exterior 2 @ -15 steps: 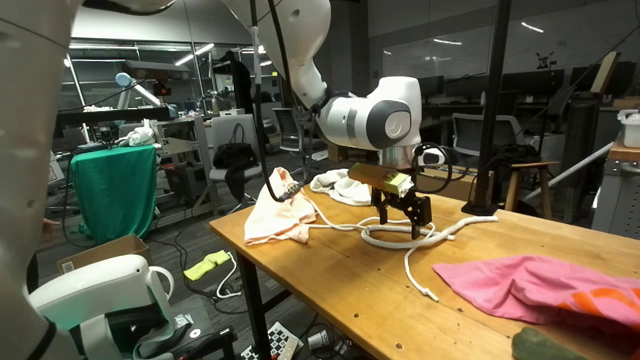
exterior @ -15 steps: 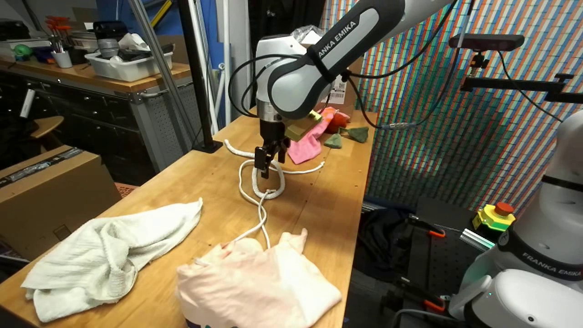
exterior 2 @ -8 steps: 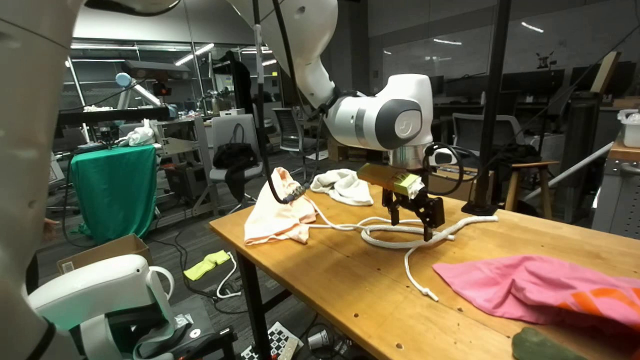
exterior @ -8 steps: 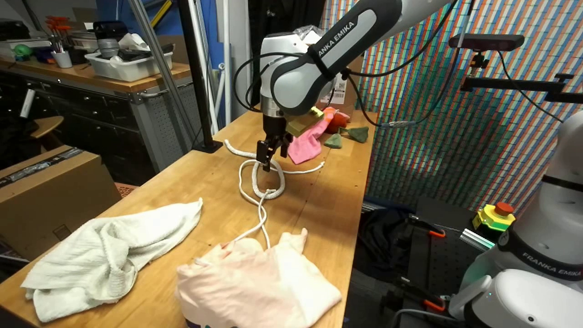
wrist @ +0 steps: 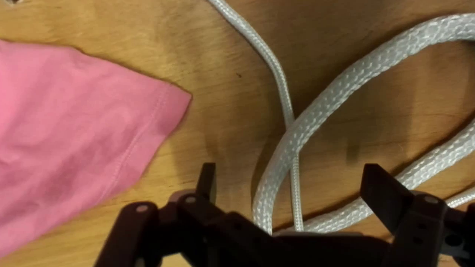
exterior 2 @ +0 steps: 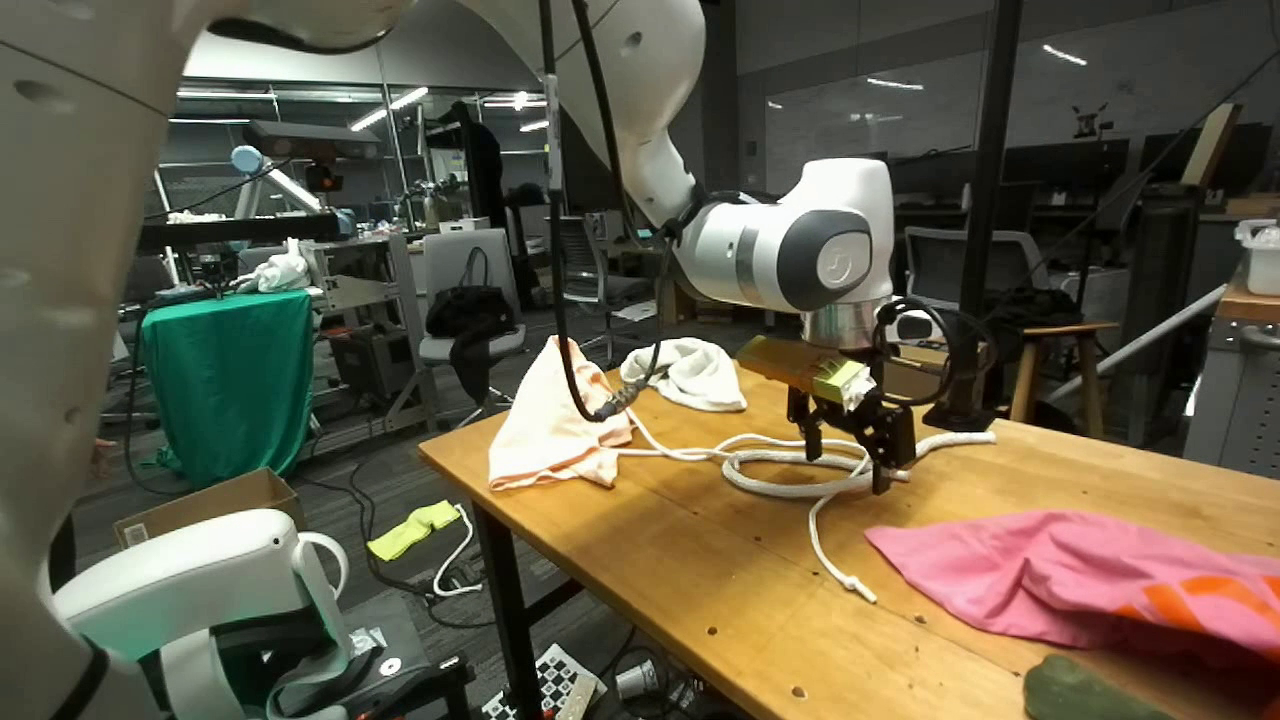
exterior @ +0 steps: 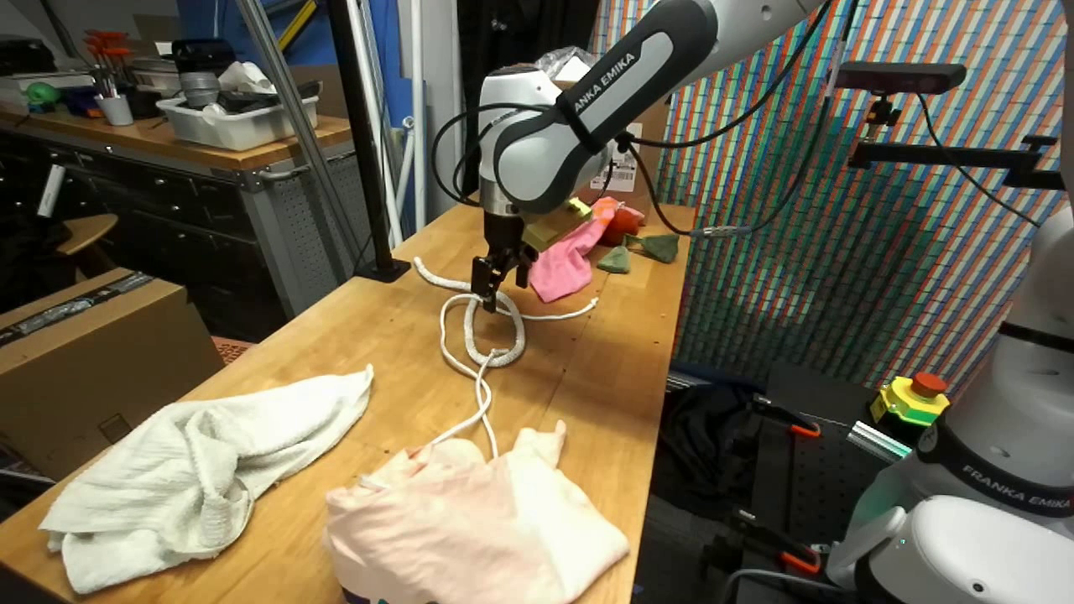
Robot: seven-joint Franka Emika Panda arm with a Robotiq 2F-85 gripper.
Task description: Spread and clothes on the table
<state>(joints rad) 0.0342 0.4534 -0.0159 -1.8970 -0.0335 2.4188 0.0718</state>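
Gripper (exterior 2: 847,470): had shifted away from the peach cloth (exterior 2: 550,425)
Fingers (wrist: 385,196): stood apart, holding nothing, over white rope (wrist: 332,97)
Pink cloth (wrist: 81,129): lay rumpled, probably next to spread

wooden table (exterior 2: 680,570): surface inspection

over my feeds i record a rumpled white cloth (exterior: 201,474), apart from a peach cloth (exterior: 478,528) near the edge. looped thick white rope (wrist: 337,91) crosses over thin white cord (wrist: 275,68). a pink cloth (wrist: 74,122) with orange print lies near the rope, a green item (exterior 2: 1085,690) beside that cloth.
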